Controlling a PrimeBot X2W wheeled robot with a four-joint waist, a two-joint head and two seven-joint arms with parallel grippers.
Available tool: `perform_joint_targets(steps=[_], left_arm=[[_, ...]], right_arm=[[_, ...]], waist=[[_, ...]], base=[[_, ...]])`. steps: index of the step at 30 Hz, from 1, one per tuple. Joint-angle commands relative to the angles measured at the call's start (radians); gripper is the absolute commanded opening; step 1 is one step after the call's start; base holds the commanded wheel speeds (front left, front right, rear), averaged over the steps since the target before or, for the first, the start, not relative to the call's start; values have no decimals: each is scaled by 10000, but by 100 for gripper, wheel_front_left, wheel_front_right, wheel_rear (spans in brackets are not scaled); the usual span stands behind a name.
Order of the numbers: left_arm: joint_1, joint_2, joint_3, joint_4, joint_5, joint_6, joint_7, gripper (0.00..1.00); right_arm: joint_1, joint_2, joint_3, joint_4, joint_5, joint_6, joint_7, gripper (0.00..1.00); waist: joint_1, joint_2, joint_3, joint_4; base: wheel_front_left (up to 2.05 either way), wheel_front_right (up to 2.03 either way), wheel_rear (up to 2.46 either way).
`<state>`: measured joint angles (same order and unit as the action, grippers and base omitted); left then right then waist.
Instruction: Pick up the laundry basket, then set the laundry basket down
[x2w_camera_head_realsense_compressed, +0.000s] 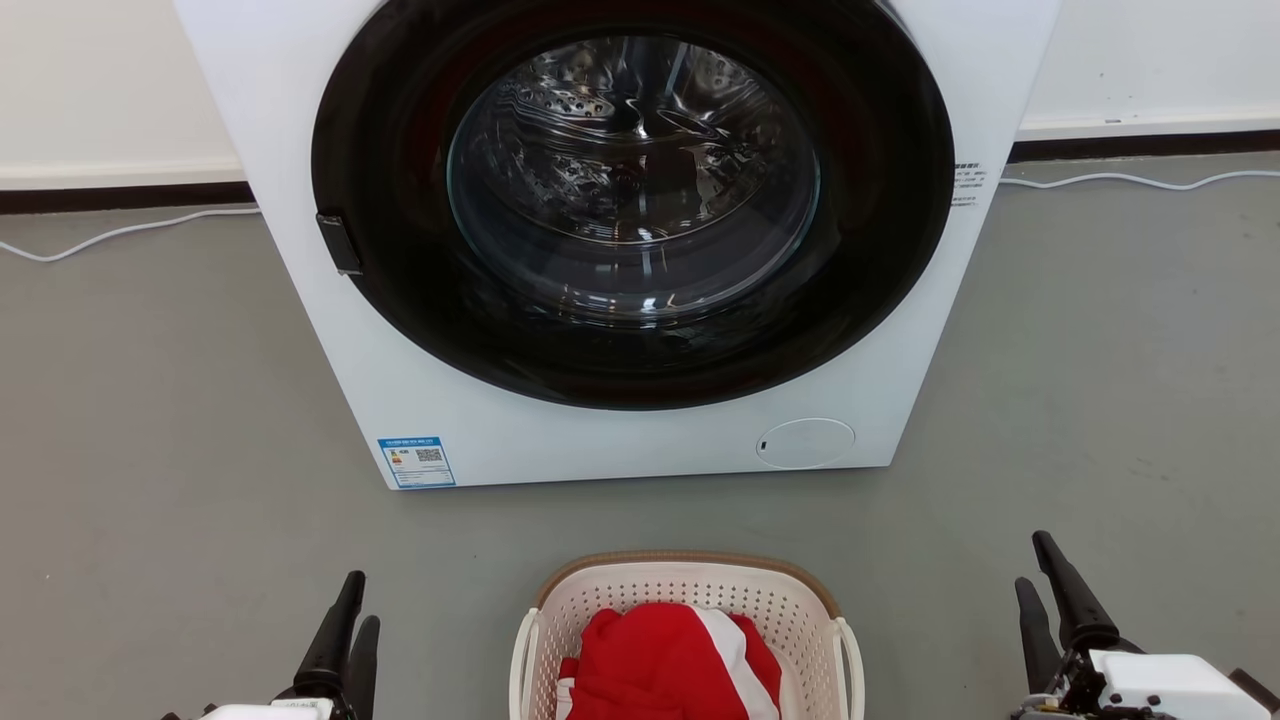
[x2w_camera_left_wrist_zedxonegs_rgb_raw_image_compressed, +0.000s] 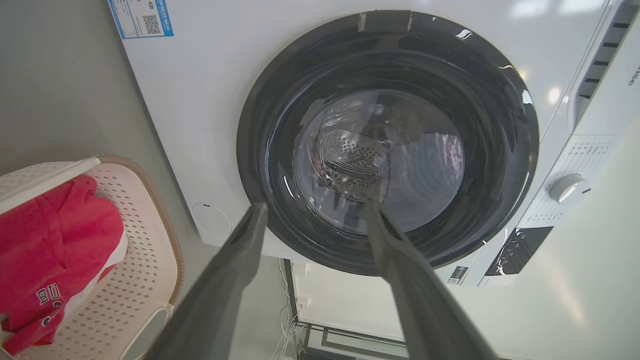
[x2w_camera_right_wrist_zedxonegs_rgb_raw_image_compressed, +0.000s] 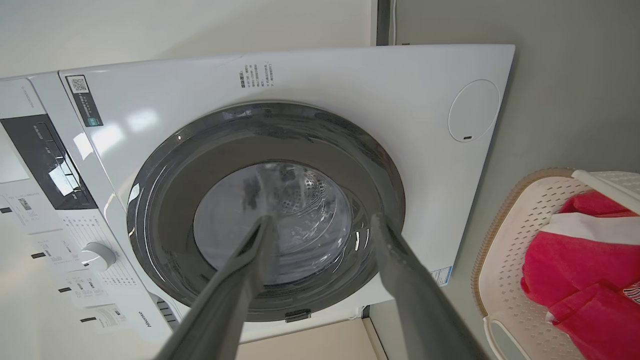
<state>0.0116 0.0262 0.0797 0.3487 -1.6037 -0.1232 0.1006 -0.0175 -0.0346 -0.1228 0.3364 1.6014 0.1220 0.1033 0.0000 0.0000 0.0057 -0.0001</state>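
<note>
- Sitting on the grey floor, the laundry basket lies between the two grippers in the head view. It is apart from both, and its near part is cut off by the bottom edge.
- The basket is cream-white and perforated, with a tan woven-look rim and a white loop handle on each side. It holds a red garment with a white stripe.
- The left gripper rises at the lower left, to the left of the basket. Its two dark fingers point toward the washing machine and touch nothing.
- In the left wrist view those fingers stand spread, with a clear gap between the tips and nothing held. The basket sits off to one side of the fingers, and the machine's round door lies beyond the fingertips.
- The right gripper rises at the lower right, to the right of the basket and apart from its handle.
- In the right wrist view its fingers are likewise parted and empty, with the basket off to their side and the door beyond the tips.
- The washing machine is white, with a dark-ringed glass door that is closed. It stands past the fingertips of both grippers, a strip of floor between it and the basket's far rim.
- A blue label marks the machine's lower front corner on the left gripper's side.
- A white cable runs along the floor beside the machine.
</note>
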Motion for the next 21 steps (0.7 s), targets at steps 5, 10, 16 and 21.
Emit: perform_joint_targets(steps=[5, 10, 16, 21], left_arm=[[-364, 32, -96, -420, -8, -6, -218, 100], [-399, 50, -166, -528, 103, -9, -369, 100], [-464, 78, -269, -707, 487, -13, -578, 100], [-496, 80, -298, -831, 913, -16, -725, 100]], right_arm=[[-267, -107, 184, -434, -140, 14, -246, 100], [-289, -147, 267, -557, -304, 17, -400, 100], [-321, -175, 404, -752, -643, 21, -605, 100], [-354, -252, 585, -910, -1012, 24, -752, 100]], waist=[[9, 0, -19, -11], [0, 0, 11, -22], [0, 0, 30, -38], [0, 0, 52, -55]], base=[[0, 0, 0], [0, 0, 0], [0, 0, 0], [0, 0, 0]])
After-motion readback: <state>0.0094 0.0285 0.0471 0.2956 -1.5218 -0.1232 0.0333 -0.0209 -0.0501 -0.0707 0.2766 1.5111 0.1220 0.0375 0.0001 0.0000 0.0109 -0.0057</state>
